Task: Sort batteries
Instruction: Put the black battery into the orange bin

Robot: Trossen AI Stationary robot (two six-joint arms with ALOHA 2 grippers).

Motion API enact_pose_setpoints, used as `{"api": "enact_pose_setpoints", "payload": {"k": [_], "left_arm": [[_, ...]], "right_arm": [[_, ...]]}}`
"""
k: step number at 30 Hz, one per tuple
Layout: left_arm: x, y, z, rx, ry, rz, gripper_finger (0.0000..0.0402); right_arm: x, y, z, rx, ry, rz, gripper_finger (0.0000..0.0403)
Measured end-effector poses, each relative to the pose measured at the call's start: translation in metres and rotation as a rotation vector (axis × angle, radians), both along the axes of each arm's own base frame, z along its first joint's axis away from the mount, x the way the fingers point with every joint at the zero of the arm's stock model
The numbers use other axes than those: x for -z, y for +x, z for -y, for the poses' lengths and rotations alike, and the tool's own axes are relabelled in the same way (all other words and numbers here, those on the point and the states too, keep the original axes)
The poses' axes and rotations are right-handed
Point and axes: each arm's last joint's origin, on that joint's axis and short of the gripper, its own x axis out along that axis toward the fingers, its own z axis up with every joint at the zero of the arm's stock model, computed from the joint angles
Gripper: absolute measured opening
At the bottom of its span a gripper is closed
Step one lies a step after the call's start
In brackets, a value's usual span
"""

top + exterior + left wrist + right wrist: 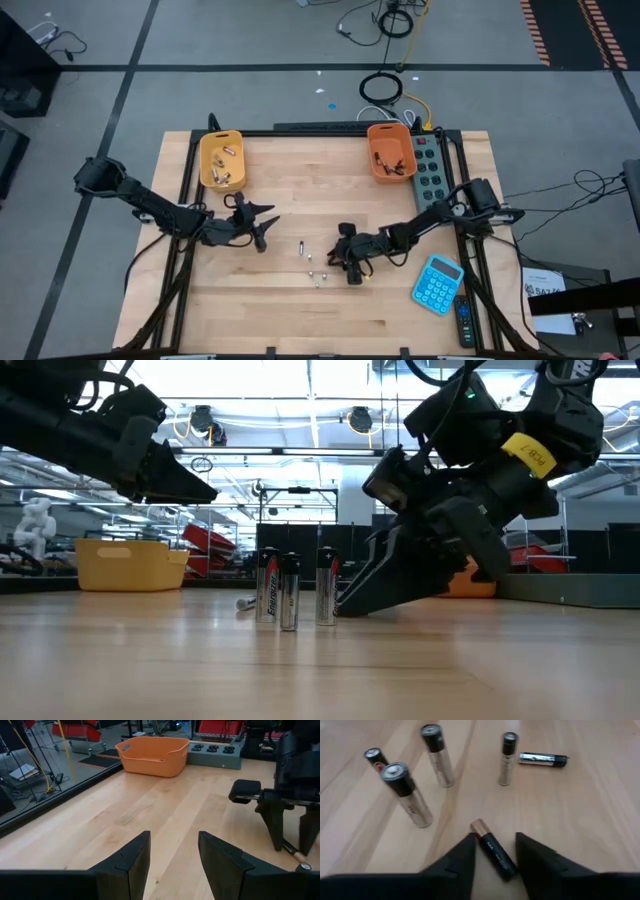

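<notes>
high view straight down over whole bench (pixel 300 310). low view at bench height, level, close to standing batteries (pixel 290 592). left wrist faces orange bin (pixel 152 755); right wrist close on batteries (pixel 437 755), shared with low view.

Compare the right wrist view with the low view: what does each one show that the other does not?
Only the right wrist view shows the dark copper-tipped battery lying on the wood between the open right gripper fingers, and a silvery battery lying flat farther off.

Only the low view shows the yellow plastic bin, the left gripper raised above the pale wooden table, and the room behind.

Both show silvery cylindrical batteries standing upright and the right gripper down at the table surface.
</notes>
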Motion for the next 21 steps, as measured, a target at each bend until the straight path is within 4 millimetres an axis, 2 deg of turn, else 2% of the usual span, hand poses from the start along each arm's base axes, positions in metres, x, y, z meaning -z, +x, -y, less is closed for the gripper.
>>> {"api": "enact_pose_setpoints", "payload": {"k": [4,5,8,12,17,21], "left_arm": [[0.0,0.0,0.0,0.001,0.0,-0.002,0.0176],[0.0,0.0,0.0,0.001,0.0,-0.001,0.0176],[0.0,0.0,0.0,0.006,-0.001,-0.002,0.0176],[0.0,0.0,0.002,0.015,0.002,-0.003,0.0176],[0.0,-0.001,0.004,0.025,0.003,-0.004,0.0176],[0.0,-0.001,0.004,0.025,0.006,-0.007,0.0176]], "right_arm": [[0.004,-0.002,0.005,0.011,-0.005,-0.049,0.0028],[0.004,-0.002,0.005,0.012,-0.004,-0.058,0.0018],[0.004,-0.003,0.008,0.043,0.006,-0.074,0.0016],[-0.007,-0.011,0.011,0.098,-0.068,-0.107,0.0008],[-0.028,-0.037,0.032,0.244,-0.239,-0.23,0.0007],[-0.054,-0.064,0.05,0.373,-0.315,-0.256,0.0006]]}}
